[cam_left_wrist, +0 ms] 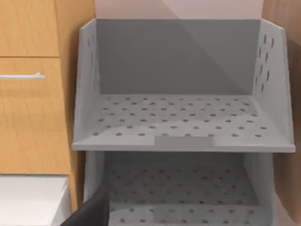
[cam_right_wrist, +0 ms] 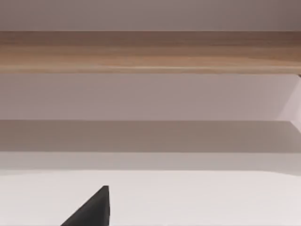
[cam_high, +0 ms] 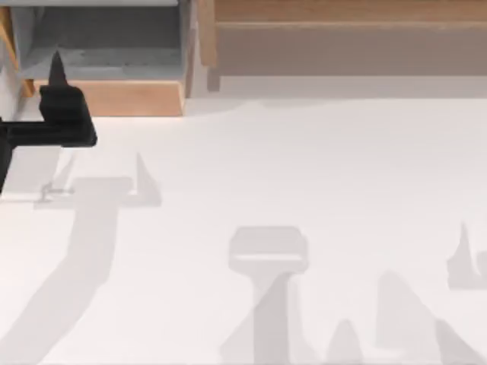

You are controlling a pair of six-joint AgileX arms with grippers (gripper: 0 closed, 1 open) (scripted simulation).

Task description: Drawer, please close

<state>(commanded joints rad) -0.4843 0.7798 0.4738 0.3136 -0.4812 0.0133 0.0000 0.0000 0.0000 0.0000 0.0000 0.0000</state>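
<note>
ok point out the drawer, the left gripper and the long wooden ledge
drawer [cam_high: 114, 97], top view, on its tan front panel
left gripper [cam_high: 58, 72], top view, at its dark fingertip over the drawer's front edge
wooden ledge [cam_high: 342, 11], top view, on its brown top face

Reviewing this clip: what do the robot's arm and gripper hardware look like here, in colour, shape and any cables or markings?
The left arm is matte black and blocky, ending in a left gripper with a slim, pointed black finger. No cables, labels or markings show on it. In each wrist view a plain black wedge-shaped finger shows, also unmarked.
</note>
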